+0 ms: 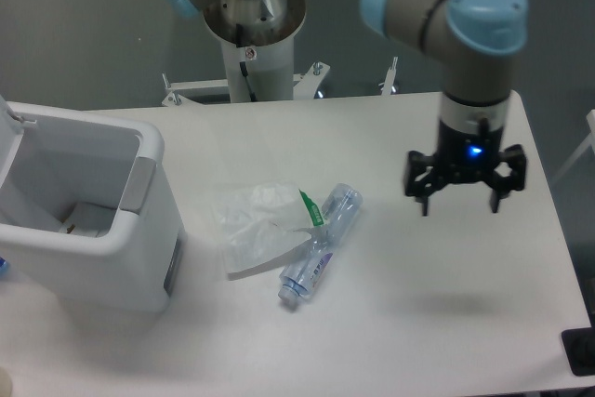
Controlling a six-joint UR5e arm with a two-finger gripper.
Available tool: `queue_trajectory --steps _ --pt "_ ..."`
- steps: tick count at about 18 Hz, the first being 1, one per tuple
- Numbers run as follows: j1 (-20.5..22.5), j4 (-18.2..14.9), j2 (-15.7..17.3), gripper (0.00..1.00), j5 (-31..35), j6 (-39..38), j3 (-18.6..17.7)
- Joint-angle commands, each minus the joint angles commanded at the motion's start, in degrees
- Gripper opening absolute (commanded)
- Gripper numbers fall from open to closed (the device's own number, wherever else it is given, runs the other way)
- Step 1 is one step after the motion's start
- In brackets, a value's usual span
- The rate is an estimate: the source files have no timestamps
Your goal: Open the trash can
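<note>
Across the white tabletop (418, 323), the largest thing is the trash can (88, 239), a white boxy bin standing at the left edge. Its top is open, the interior visible, with what may be a small scrap lying at the bottom, though the view is too dim to be sure. A grey push tab (138, 185) sits on the rim nearest the centre, and the raised lid (11, 137) shows only partly at the left frame edge. Next in size, the arm (465, 16) reaches over from the back right, and its gripper (462, 200) hangs above the tabletop's right side, well apart from the bin, its fingers (424, 194) spread and holding nothing. Near the middle lies a crumpled clear plastic bag (253, 225), touching a clear plastic bottle (321, 244) lying on its side.
</note>
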Motion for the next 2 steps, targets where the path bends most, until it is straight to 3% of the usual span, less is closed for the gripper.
queue_trajectory --steps 2 --pt "-0.2 -0.5 -0.2 1.00 2.4 5.0 -0.7"
